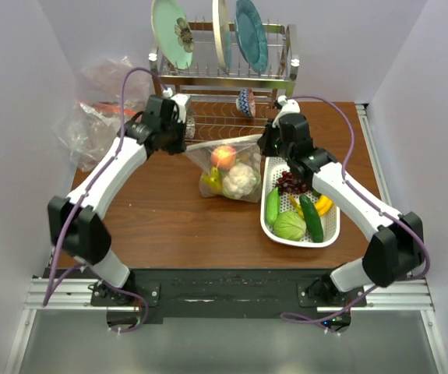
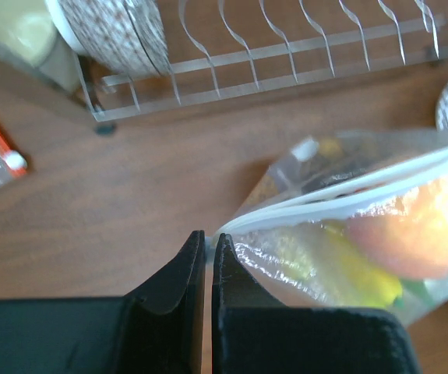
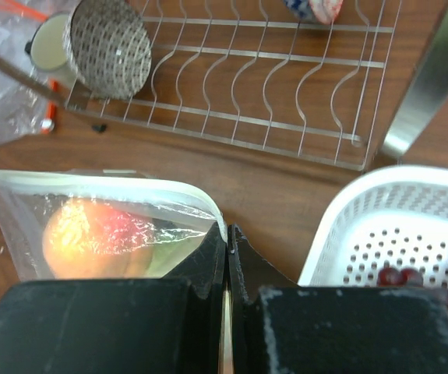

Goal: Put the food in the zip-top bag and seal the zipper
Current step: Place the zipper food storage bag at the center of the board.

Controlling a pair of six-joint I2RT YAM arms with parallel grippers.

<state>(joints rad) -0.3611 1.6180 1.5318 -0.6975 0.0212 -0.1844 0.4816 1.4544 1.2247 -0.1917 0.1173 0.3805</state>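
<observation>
Zip-top bag (image 1: 227, 173) on surface (image 1: 177, 226) just left of white basket (image 1: 266, 222); peach (image 1: 224, 156), banana (image 1: 210, 183), cauliflower (image 1: 241, 179) inside. Grapes (image 1: 290, 183), cucumber (image 1: 311, 218) in basket: loading judged partial. Left pincer (image 2: 209, 238) clenched on zipper (image 2: 340, 199) end far from basket, right pincer (image 3: 228, 234) clenched on end beside basket. Mouth looks unsealed. Dish rack (image 1: 208, 75) crowds behind basket; open room in front.

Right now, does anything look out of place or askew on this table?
Only mildly. A patterned mug lies tipped on its side in the lower tier of the dish rack, and a crumpled heap of clear plastic sits at the far left corner of the table. The zip-top bag looks intact, with nothing spilled.
</observation>
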